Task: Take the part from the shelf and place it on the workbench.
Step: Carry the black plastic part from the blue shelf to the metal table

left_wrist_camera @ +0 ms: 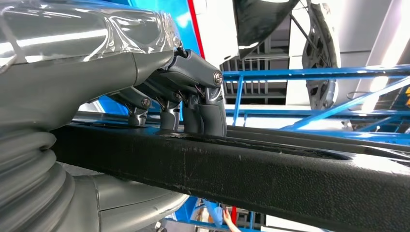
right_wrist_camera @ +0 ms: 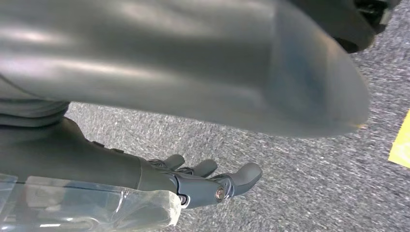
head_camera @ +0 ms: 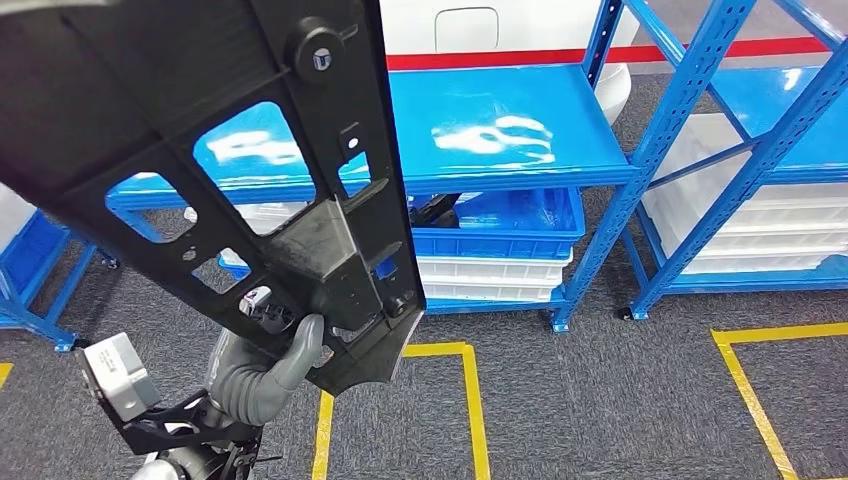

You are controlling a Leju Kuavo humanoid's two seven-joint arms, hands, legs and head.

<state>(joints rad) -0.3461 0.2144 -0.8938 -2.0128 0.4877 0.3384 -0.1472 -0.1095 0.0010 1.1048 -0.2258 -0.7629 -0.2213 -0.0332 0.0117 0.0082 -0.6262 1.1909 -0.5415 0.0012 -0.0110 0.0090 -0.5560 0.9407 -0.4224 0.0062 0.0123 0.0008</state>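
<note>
Well, the part point(head_camera: 200, 150) is off the shelf point(head_camera: 500, 130) and up in the left hand point(head_camera: 262, 365), whose fingers point(left_wrist_camera: 208, 104) and thumb clamp its edge; setting it on the workbench is what remains. The right hand point(right_wrist_camera: 203, 181) hangs over carpet, fingers loosely apart, holding nothing. I can read no writing on the part.

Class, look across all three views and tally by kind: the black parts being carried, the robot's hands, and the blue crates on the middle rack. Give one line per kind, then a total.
black part: 1
Robot hands: 2, the left hand holding the part and the right hand holding nothing
blue crate: 1
Total: 4
</note>
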